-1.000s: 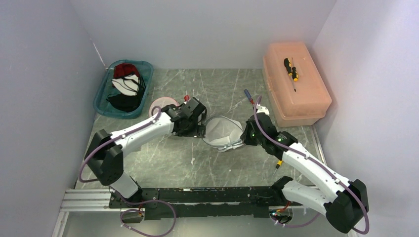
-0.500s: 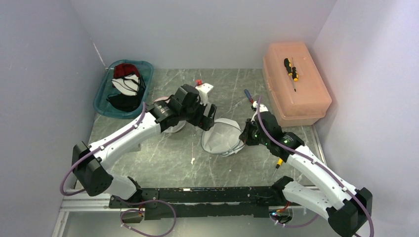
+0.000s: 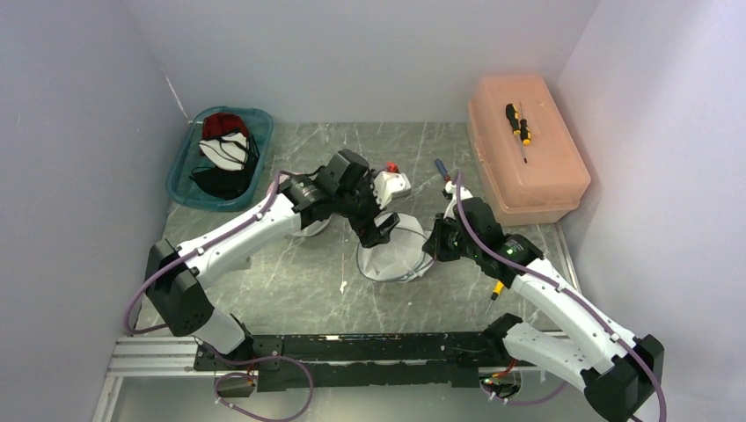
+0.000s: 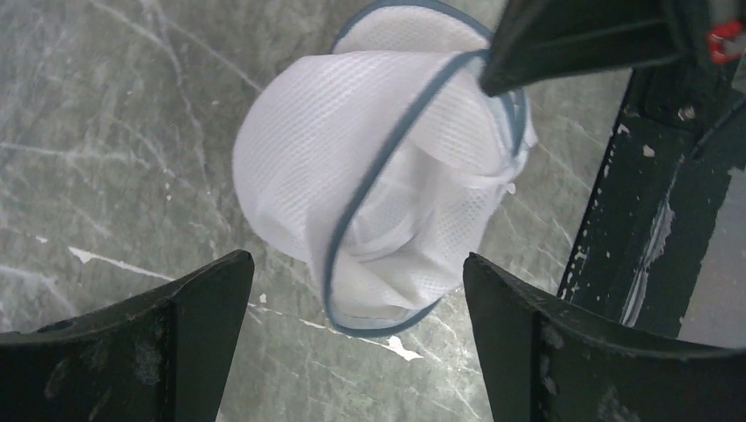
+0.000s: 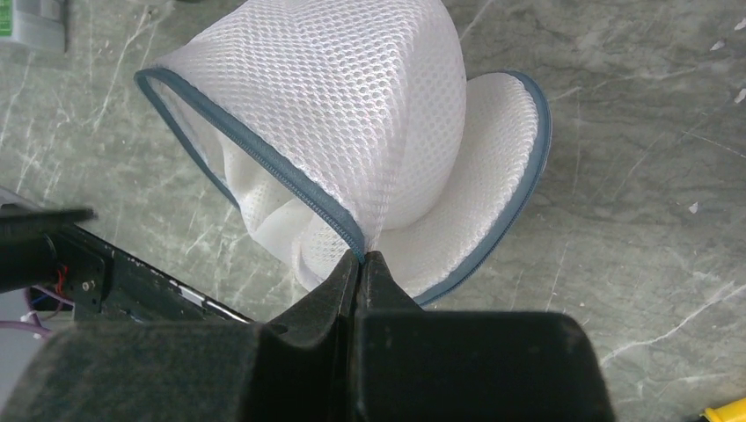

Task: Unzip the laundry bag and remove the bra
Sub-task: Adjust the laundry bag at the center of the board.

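The laundry bag (image 3: 400, 257) is white mesh with grey-blue zipper trim and lies mid-table, its mouth gaping. My right gripper (image 5: 362, 257) is shut on the zipper edge of the bag (image 5: 352, 114) and holds that rim raised. Something white and padded (image 5: 277, 224), the bra as far as I can tell, shows inside the mouth. My left gripper (image 4: 356, 261) hangs wide open directly above the bag (image 4: 387, 176), touching nothing. In the top view the left gripper (image 3: 378, 230) sits over the bag's left side, and the right gripper (image 3: 433, 249) is at its right edge.
A teal tray (image 3: 183, 180) with dark, red and white garments stands at the back left. A salmon box (image 3: 528, 171) with a screwdriver (image 3: 519, 123) on top is at the back right. A blue-handled tool (image 3: 442, 169) lies behind the bag. A black rail (image 3: 352, 347) runs along the near edge.
My left arm has swung right, from beside the bag's left edge to over the bag, its gripper open throughout. The right gripper kept its hold, and the bag's rim stands more upright.
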`<state>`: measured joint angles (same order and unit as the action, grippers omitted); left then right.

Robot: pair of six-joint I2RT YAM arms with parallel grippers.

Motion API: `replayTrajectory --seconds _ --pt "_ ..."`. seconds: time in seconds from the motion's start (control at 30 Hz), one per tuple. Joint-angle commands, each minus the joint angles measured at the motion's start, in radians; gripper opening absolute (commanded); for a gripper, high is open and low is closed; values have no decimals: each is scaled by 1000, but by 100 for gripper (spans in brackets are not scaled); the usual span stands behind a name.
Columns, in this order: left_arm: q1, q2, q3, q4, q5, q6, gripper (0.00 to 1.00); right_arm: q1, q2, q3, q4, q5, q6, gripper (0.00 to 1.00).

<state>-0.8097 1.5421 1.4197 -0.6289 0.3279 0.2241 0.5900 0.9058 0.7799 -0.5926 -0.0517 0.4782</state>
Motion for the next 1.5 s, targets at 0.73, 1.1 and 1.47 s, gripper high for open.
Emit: replayTrajectory --seconds 0.73,1.1,1.47 --pt "-55 48 -23 98 -203 5 3 -1 -25 70 18 -38 -4 36" --pt "-17 -77 48 5 -365 -778 3 -4 -330 -42 135 228 93 78" --pt "3 -47 229 155 -124 -1230 3 -4 -595 -94 158 299 113 78"
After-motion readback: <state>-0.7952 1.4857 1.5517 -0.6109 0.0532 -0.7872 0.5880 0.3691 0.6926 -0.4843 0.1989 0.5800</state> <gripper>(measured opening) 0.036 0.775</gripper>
